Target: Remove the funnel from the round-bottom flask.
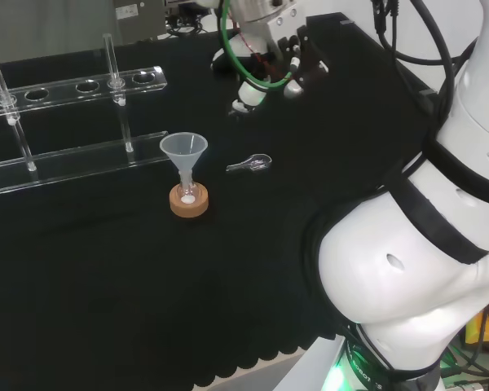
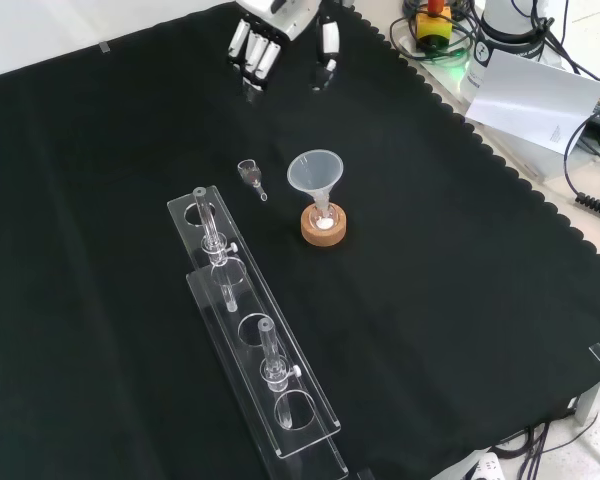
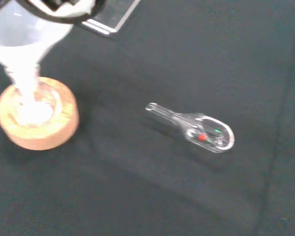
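At mid-worktop the funnel stands in the flask on its cork ring. Your hand hovers at twelve o'clock in the front view, fingers relaxed, holding nothing. Light, slick plastic (probably): take the cone's rim and lift straight up.

Funnel in flask on cork ring.

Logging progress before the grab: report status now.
Hand open, above the cloth, holding nothing. Funnel upright in the flask on the cork ring. Small glass scoop lies between hand and funnel.
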{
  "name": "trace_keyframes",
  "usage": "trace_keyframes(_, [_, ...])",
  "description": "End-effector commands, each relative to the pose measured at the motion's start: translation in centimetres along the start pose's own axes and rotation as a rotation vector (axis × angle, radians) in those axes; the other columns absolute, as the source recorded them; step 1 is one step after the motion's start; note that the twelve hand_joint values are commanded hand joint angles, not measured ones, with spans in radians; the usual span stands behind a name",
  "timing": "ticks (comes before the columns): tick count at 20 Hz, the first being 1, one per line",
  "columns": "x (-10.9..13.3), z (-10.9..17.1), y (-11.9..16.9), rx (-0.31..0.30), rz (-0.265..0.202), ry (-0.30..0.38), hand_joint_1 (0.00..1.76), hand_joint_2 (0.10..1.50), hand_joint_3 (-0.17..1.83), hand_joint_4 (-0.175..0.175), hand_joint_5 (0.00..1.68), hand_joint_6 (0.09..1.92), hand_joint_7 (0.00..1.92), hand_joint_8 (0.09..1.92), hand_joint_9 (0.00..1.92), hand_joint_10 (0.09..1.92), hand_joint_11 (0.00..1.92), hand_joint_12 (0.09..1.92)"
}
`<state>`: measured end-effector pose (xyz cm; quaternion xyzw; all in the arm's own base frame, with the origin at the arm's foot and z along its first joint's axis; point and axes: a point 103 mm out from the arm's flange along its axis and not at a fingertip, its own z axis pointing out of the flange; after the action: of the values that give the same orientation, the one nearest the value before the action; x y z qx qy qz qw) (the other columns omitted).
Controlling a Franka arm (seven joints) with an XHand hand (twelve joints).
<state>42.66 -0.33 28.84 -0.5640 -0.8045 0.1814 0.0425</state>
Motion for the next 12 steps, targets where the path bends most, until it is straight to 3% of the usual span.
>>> trace_keyframes(1, [4.3, -1.2, 0.7, 0.078, -0.045, 0.01, 0.72, 0.67, 0.52, -0.042, 0.36, 0.19, 0.43, 0.64, 0.8, 0.09, 0.4, 1.29])
trace_keyframes(4, [5.3, -1.2, 1.5, 0.126, -0.055, 0.017, 0.68, 0.68, 0.48, -0.052, 0.27, 0.09, 0.32, 0.65, 0.74, 0.09, 0.37, 1.3])
trace_keyframes(9, [6.2, -1.1, 2.3, 0.183, -0.081, 0.05, 0.59, 0.67, 0.41, -0.057, 0.16, 0.09, 0.17, 0.66, 0.59, 0.09, 0.35, 1.34])
trace_keyframes(12, [6.6, -1.0, 2.6, 0.179, -0.091, 0.059, 0.54, 0.68, 0.35, -0.056, 0.12, 0.09, 0.1, 0.67, 0.54, 0.09, 0.35, 1.35])
